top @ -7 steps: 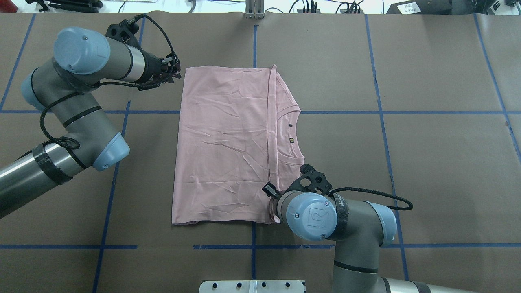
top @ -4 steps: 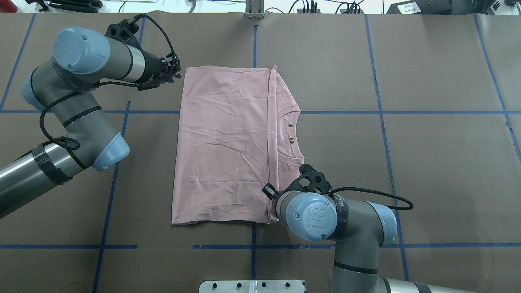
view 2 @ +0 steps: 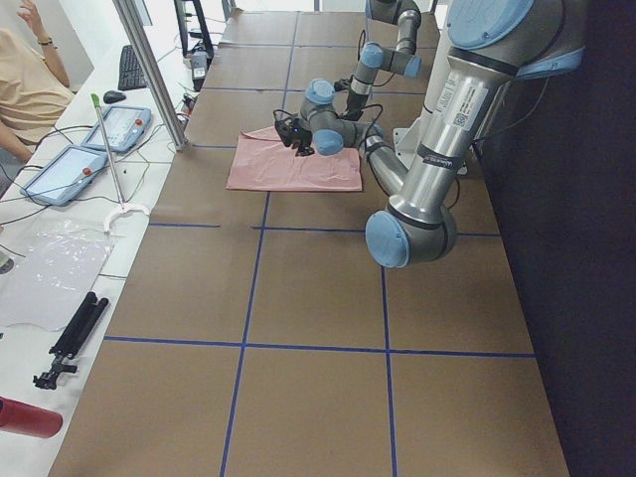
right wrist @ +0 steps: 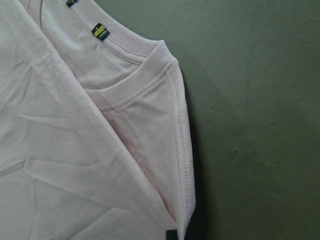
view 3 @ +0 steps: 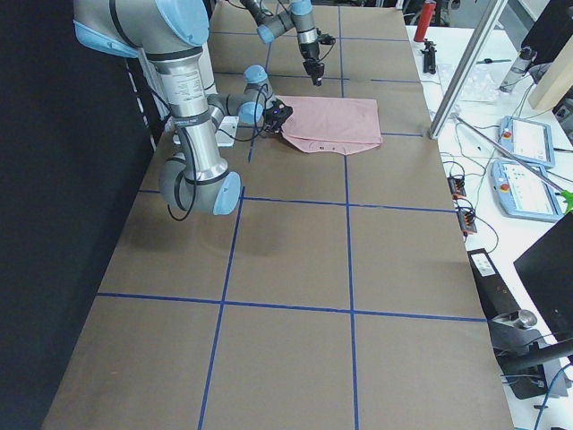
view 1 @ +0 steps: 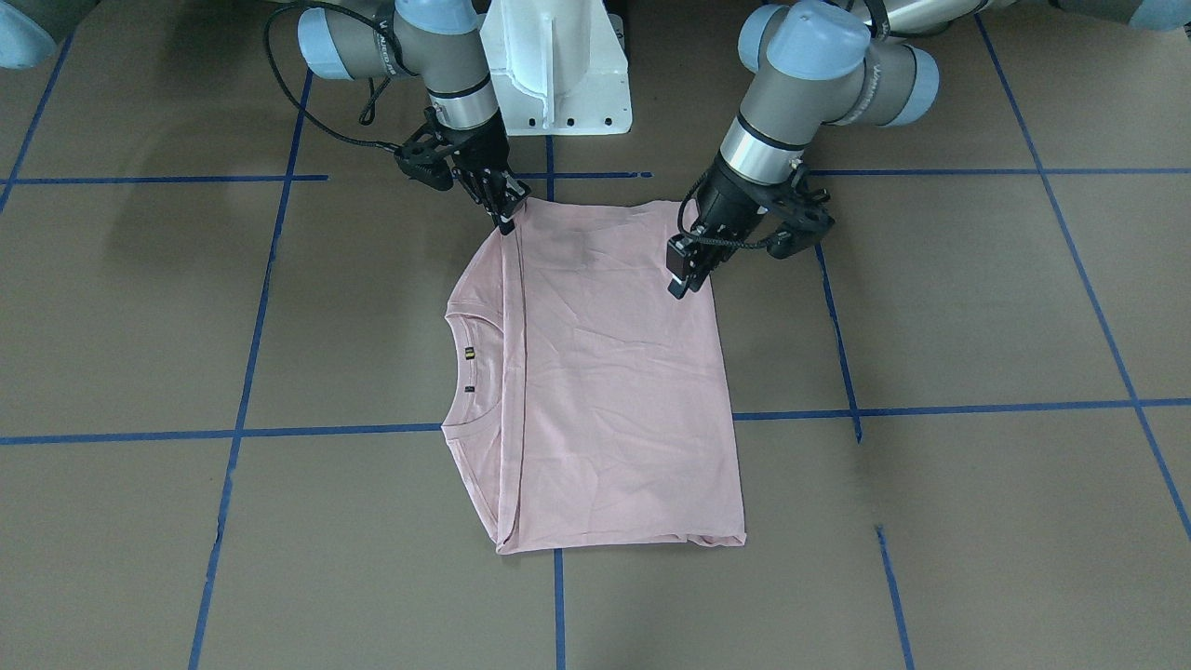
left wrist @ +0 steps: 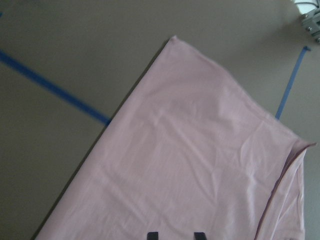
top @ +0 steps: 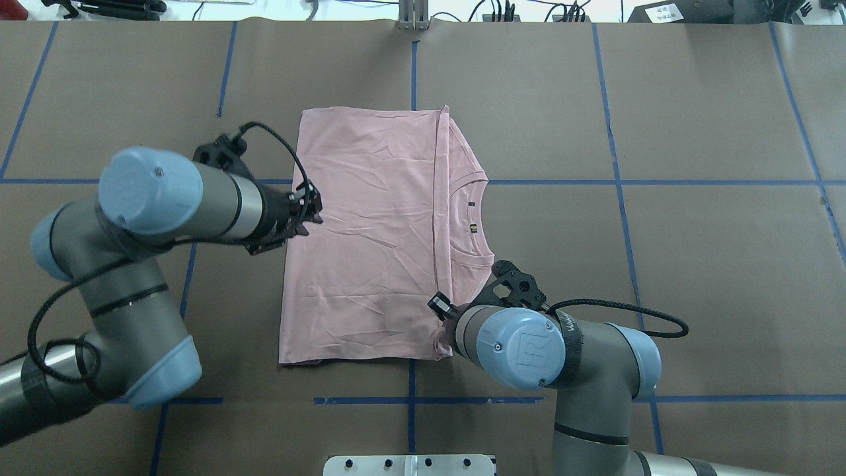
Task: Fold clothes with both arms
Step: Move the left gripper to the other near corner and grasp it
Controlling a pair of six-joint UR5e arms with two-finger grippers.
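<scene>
Left gripper point(top: 312, 210): fingers are parted by a narrow gap and nothing is held. It is positioned over the T-shirt's point(top: 370, 231) edge on the robot's left, about midway along it.
Right gripper point(view 1: 508, 220): fingers are drawn together on the T-shirt's near corner, beside the folded seam.
T-shirt: pale pink and creased, it is laid flat at the middle of the counter point(top: 714, 284), plain side up, with one part folded over the body. The ribbed collar point(view 1: 453, 372) is turned toward the robot's right, and small labels point(right wrist: 100, 31) are seen inside it.
Counter: brown, marked with blue tape lines point(top: 694, 182).
</scene>
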